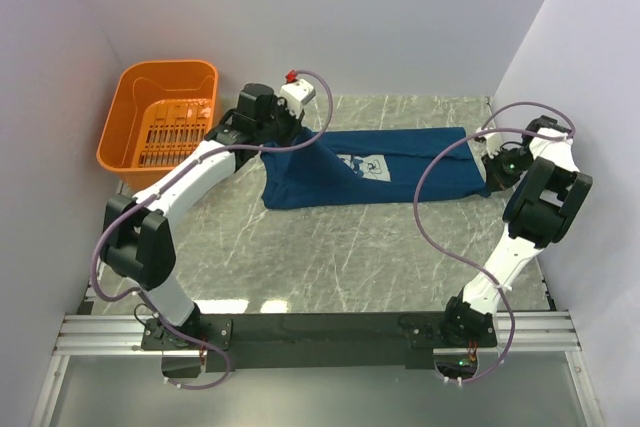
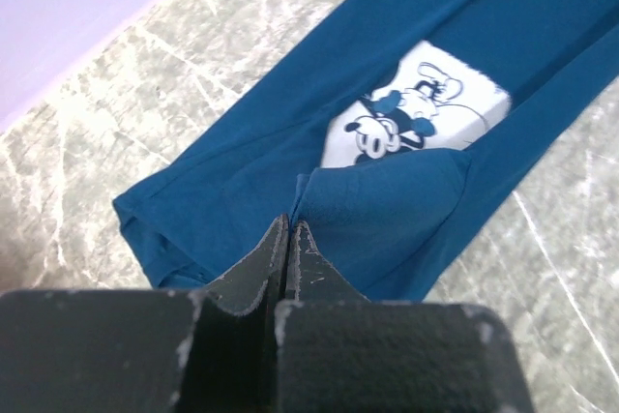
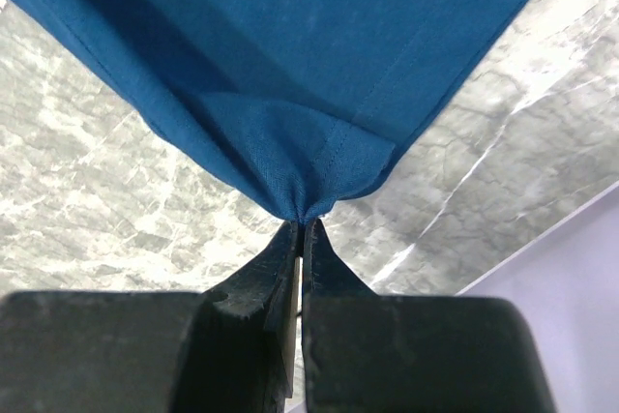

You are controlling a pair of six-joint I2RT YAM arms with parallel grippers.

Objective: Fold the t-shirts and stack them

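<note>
Pinching dark blue cotton cartoon-print t-shirt (image 1: 420, 172) at opposite ends, left fingers (image 2: 256, 273) and right fingers (image 3: 266, 273) clamped shut; long axis running side to side between them.

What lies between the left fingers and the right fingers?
The t-shirt spans it, left fingers and right fingers each shut on an end; the top view shows this.

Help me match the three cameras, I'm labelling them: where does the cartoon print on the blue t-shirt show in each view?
Top external: the print sits near the picture's middle, on the t-shirt.
Left wrist: the print lies upper right of centre, beyond the left gripper.
Right wrist: not in it; only plain blue fabric of the t-shirt, pinched by the right gripper.
Shared landmark: the grey marble table.
</note>
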